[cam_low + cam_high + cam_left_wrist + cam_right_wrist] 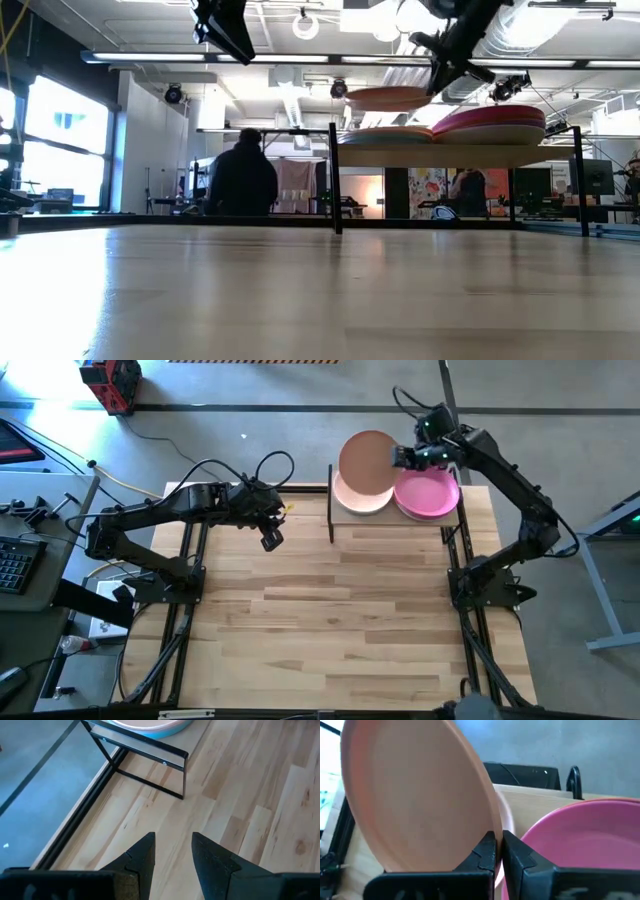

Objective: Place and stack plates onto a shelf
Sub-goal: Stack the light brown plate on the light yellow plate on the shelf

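My right gripper (499, 851) was clamped shut on the rim of a terracotta plate (366, 460), which it held in the air above the shelf (395, 520), over the left-hand stack. In the low view that plate hung roughly level and clear of the plates beneath, with a visible gap. The left-hand stack (362, 498) sat on the shelf with a pale peach plate on top and a blue-green one showing lower down; the magenta stack (428, 493) stood just beside it on the shelf's right half, its near rim close under the gripper.

In my judgement the step in hand was lowering the held plate onto the left-hand stack. To do it well I would centre the plate over that stack, keep it level, and descend slowly until it nested before releasing. The fingers pinched only the rim, so any tilt could let the far edge strike first and shift the stack. I would also keep the wrist clear of the magenta stack on withdrawal.

My left gripper (172, 851) hung with a narrow gap between its fingers, holding nothing, above the bare tabletop (340, 620) to the left of the shelf.
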